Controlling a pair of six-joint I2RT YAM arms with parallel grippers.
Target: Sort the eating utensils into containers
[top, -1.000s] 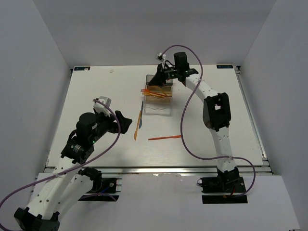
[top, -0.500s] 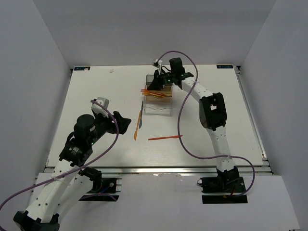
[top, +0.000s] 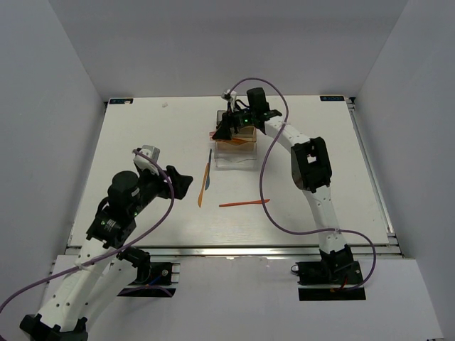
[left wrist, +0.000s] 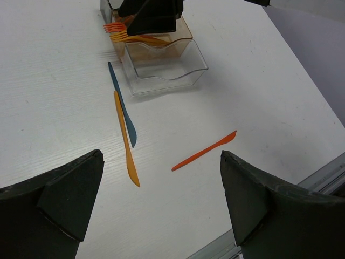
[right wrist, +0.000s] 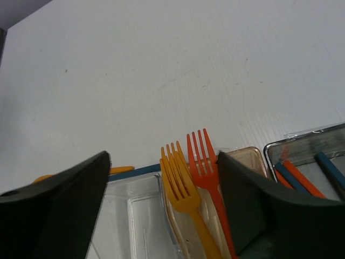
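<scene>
Right claw (right wrist: pixel 163 156): fingers spread wide, gripping nothing, poised right over the amber bin (right wrist: pixel 253 159). Directly below it I see an orange fork (right wrist: pixel 183 194) and a red fork (right wrist: pixel 207 162) lying side by side in that bin. Their long axes run across the counter (left wrist: pixel 54 81) and their tines hang out past the bin's left wall.

The grey bin (right wrist: pixel 307 145) is the far end of the row. It holds blue and orange sticks (right wrist: pixel 294 175), leaning at an angle. The clear bin (left wrist: pixel 167 67) is the near end.

Left claw (left wrist: pixel 160 159): fully released, holding nothing, hovering over the near-left counter and facing the bins.

Loose pieces on the counter:
- A dark blue knife (left wrist: pixel 123 105) lies just left of the clear bin. Its long axis runs far to near, with the thin end toward the bins.
- An orange knife (left wrist: pixel 126 140) lies alongside the blue one, on its left side and reaching further toward me.
- A red-orange knife (left wrist: pixel 205 151) lies on its own, crosswise and slightly tilted, between the clear bin and the near edge and well apart from both.

Room: I note broad white counter left and right of the bins. Walls close in the far, left and right sides.
</scene>
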